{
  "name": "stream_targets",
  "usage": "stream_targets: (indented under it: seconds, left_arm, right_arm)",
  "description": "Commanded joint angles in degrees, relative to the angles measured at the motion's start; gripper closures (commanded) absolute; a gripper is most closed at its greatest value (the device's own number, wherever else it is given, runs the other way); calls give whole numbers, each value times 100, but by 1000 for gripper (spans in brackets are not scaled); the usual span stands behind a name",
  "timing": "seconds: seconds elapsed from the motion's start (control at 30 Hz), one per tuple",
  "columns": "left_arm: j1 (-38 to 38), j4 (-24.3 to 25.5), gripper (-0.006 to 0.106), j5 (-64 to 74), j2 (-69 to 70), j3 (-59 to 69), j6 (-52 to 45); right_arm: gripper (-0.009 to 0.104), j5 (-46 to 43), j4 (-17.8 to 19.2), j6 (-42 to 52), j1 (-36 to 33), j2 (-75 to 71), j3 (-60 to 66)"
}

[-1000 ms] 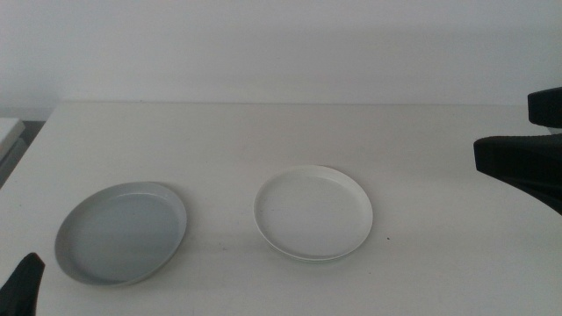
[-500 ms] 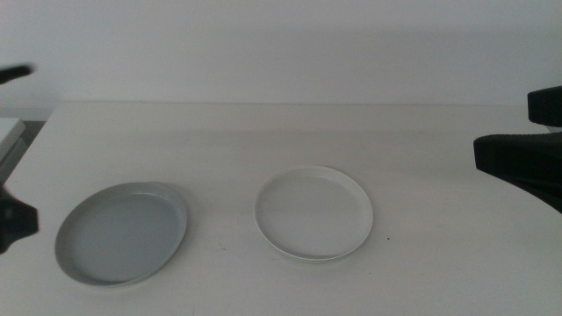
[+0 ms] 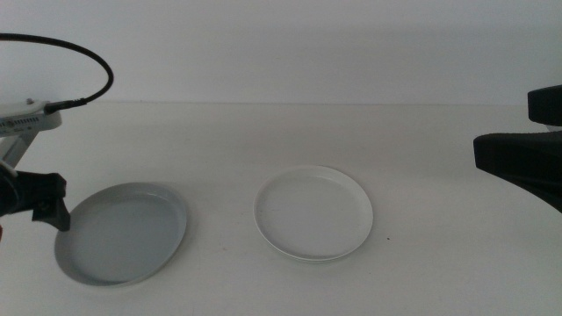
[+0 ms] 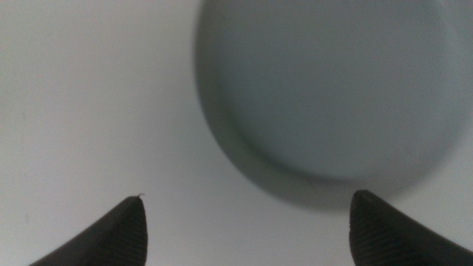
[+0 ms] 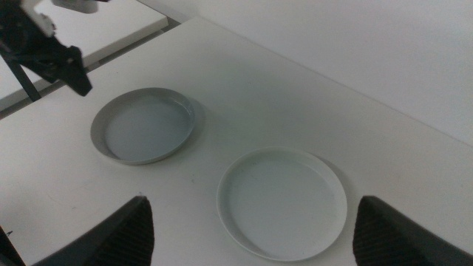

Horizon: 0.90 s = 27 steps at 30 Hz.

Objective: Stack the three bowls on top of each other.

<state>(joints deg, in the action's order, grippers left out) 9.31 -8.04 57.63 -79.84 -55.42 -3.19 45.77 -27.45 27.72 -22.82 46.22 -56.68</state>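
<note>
Reaching step: the left gripper (image 3: 48, 204) hovers at the left rim of the shallow light grey round bowl (image 3: 123, 233), which rests on the white counter (image 3: 263, 140); judged, this is the approach for the first pick.
Left jaws: spread wide in the left wrist view, holding nothing, the grey bowl's rim just beyond them.
Next move: likely lowering so the jaws straddle the grey rim before closing.
Centre: the cream-white shallow round bowl (image 3: 313, 212) sits apart from the grey one; a thin second rim under it may be another bowl.
Right gripper (image 5: 251, 229): waits at the right, jaws wide, empty.
</note>
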Motion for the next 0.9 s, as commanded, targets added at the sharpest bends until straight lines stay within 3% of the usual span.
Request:
stream_targets:
  seconds: [0.0, 0.23, 0.63, 0.77, 0.87]
  left_arm:
    - [252, -225, 7, -222, -450, -214, -321]
    - [377, -1136, 7, -852, -1605, -482, -1446]
    - [377, -1230, 9, -1479, -2674, -495, -1478]
    - [377, -1240, 24, -1523, -2722, -495, -1478]
    - [377, -1255, 48, -1566, -2722, -495, -1459]
  right_arm:
    - [3, -73, -7, 55, -4, -24, 45]
    - [3, -73, -7, 55, -4, -24, 45]
    - [3, -73, -7, 55, -4, -24, 45]
    - [3, -73, -7, 55, -4, -24, 45]
    - [3, -73, -7, 55, -4, -24, 45]
